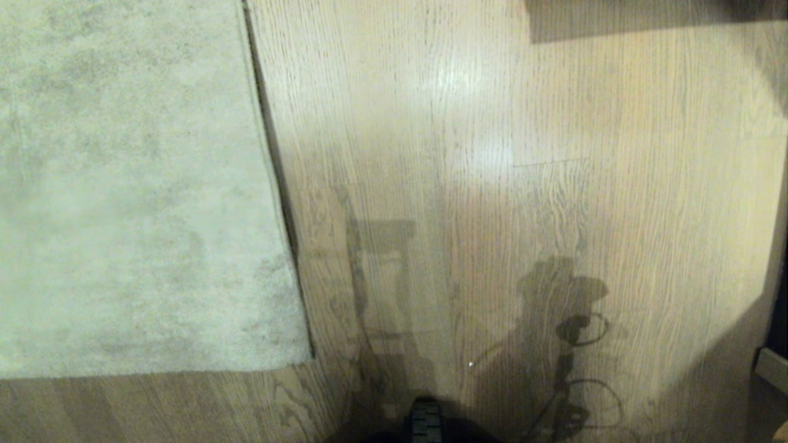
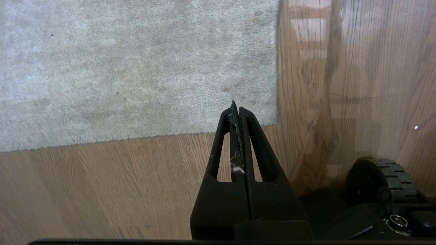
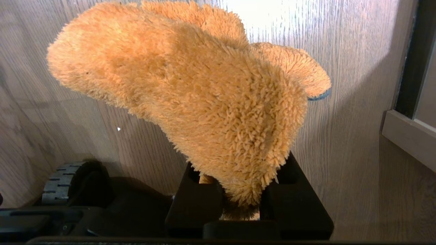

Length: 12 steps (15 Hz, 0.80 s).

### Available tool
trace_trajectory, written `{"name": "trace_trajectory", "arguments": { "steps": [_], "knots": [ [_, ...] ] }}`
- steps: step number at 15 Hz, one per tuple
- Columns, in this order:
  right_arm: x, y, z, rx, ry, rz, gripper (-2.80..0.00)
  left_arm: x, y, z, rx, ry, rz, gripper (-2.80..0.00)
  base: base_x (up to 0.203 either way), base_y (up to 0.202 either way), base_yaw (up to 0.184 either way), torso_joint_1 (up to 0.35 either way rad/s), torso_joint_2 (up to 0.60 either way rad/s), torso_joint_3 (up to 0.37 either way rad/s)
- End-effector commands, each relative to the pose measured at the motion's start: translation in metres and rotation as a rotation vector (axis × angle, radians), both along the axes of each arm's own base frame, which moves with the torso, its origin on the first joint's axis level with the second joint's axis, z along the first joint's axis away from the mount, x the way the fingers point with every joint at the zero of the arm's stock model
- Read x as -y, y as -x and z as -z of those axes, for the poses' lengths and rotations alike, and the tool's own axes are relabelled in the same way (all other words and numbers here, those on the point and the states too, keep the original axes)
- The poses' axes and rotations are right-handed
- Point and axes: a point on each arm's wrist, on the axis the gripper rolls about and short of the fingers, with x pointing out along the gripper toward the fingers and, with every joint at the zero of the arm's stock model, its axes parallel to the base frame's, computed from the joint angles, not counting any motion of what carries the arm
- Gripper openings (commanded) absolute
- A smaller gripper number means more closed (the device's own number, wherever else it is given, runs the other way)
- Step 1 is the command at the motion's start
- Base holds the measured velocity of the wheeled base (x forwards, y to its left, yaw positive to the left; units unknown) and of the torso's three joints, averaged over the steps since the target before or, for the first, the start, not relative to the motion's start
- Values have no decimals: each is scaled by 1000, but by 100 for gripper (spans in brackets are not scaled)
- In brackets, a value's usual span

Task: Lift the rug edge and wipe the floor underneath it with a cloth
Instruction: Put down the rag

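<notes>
Right pincer is clamped on the cloth, held above the floor. Left pincer is pressed together, empty, over the rug edge, which lies flat; lifting and wiping remain

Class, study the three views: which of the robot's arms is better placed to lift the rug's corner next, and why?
Probably the left: the left gripper is shut, empty and above the rug edge, while the right gripper already holds the cloth.
</notes>
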Motion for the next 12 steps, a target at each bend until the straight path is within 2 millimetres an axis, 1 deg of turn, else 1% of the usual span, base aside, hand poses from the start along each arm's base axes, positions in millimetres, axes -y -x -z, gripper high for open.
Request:
{"name": "trace_trajectory", "arguments": {
  "steps": [1, 5, 8, 10, 12],
  "knots": [
    [0, -12, -10, -83, -1, -2, -280, 0, 0, 0, 0, 0, 0, -280, 0, 0, 0, 0, 0, 0],
    [0, -44, -39, -164, -5, 0, -280, 0, 0, 0, 0, 0, -1, -280, 0, 0, 0, 0, 0, 0],
    [0, -69, -61, -182, -26, -10, -280, 0, 0, 0, 0, 0, 0, -280, 0, 0, 0, 0, 0, 0],
    [0, -85, -72, -180, -46, -6, -280, 0, 0, 0, 0, 0, -1, -280, 0, 0, 0, 0, 0, 0],
    [1, -102, -78, -189, -56, 7, -280, 0, 0, 0, 0, 0, 0, -280, 0, 0, 0, 0, 0, 0]
  ]
}}
